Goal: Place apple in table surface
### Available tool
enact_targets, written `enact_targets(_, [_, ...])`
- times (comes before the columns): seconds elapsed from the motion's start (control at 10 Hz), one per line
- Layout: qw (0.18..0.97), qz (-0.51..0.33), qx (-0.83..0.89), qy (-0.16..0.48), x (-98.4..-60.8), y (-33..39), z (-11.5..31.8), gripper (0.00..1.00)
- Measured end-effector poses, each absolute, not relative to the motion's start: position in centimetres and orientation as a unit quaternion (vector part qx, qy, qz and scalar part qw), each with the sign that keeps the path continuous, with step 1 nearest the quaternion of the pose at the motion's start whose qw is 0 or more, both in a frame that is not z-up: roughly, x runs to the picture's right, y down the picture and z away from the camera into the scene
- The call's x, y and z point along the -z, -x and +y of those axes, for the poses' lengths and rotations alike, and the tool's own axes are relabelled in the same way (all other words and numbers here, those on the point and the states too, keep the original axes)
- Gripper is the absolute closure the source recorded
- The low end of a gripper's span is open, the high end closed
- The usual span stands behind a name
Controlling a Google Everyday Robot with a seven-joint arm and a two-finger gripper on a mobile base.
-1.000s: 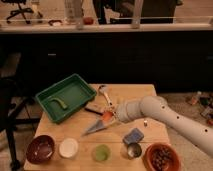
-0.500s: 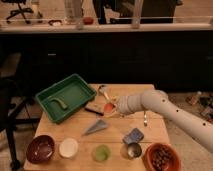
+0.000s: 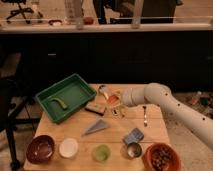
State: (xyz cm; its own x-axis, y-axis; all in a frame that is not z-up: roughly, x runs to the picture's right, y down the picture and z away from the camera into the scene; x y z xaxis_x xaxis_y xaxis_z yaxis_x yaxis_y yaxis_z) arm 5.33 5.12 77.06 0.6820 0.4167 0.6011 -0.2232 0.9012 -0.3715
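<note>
My gripper (image 3: 111, 96) is over the far middle of the table surface (image 3: 150, 127), at the end of the white arm (image 3: 165, 100) that comes in from the right. It is shut on the apple (image 3: 113, 102), a small orange-red fruit that shows between the fingers, held well above the planks. Part of the apple is hidden by the gripper.
A green tray (image 3: 75, 87) with a green item (image 3: 60, 103) stands at the far left. A brown bar (image 3: 95, 108), a grey wedge (image 3: 96, 127), a blue object (image 3: 133, 135) and a utensil (image 3: 145, 116) lie mid-table. Along the front are a dark bowl (image 3: 41, 148), a white bowl (image 3: 68, 148), a green dish (image 3: 101, 152), a metal cup (image 3: 132, 149) and an orange-brown bowl (image 3: 161, 157).
The gripper has moved with the apple from above the grey wedge toward the far side of the table, and the arm has drawn back with it.
</note>
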Motion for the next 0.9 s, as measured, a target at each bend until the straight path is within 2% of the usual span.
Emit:
enact_targets(0.4, [0.901,-0.351,-0.203,0.153,-79.4,-7.6,8.0,1.00])
enact_targets(0.9, [0.896,-0.338,-0.221,0.186,-79.1,-9.1,12.6,1.00])
